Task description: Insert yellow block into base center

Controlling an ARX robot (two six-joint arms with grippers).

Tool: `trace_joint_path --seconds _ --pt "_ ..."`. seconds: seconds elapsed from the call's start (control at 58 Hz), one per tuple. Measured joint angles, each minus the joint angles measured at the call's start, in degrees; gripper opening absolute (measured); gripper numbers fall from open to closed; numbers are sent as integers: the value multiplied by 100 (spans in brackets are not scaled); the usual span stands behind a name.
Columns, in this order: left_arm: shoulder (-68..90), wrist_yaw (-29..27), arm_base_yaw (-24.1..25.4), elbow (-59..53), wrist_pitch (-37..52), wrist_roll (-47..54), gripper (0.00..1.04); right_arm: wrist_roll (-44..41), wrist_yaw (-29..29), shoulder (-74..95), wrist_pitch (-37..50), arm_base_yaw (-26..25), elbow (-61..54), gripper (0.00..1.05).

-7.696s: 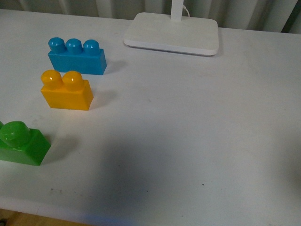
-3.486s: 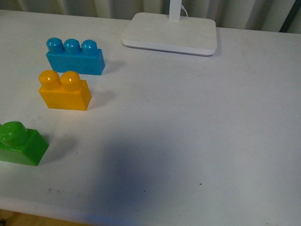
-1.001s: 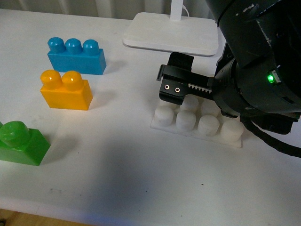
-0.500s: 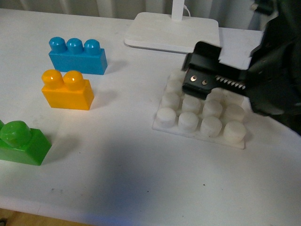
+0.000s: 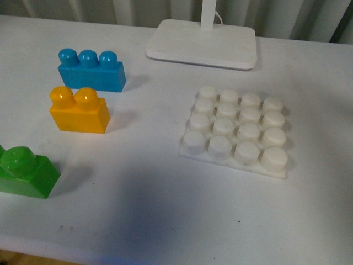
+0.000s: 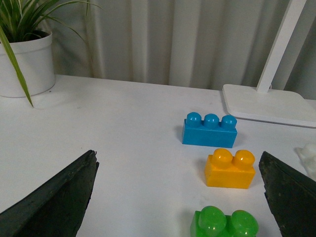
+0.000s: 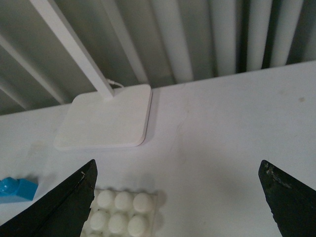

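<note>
On the white table (image 5: 165, 215), the base (image 5: 234, 161) lay flat; the yellow block (image 5: 79, 111) stood well apart to its left, between the blue brick (image 5: 91, 70) and the green brick (image 5: 25, 172). The left gripper (image 6: 177, 163) and the right gripper (image 7: 177, 168) had fingers spread wide.

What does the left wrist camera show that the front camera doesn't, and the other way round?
Only left wrist: a potted plant and the open left gripper. Only front: the base with its full stud grid; the wrist catches just a white sliver. Both: the yellow block, blue brick, green brick and lamp stand.
</note>
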Motion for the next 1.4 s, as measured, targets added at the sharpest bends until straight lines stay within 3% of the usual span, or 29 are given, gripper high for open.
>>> trace_joint_path --seconds 0.224,0.397,0.535,0.897,1.398 --pt "2 0 0 0 0 0 98 -70 -702 -1386 -195 -962 -643 96" --pt "2 0 0 0 0 0 98 -68 -664 -1539 -81 -1049 -763 94" --pt "0 0 0 0 0 0 98 -1335 -479 -1919 1421 -1001 -1628 67" --pt "2 0 0 0 0 0 98 -1770 -472 -2721 1556 -997 -2614 1" --pt "0 0 0 0 0 0 98 -1790 -472 -3753 1134 -997 -3193 1"
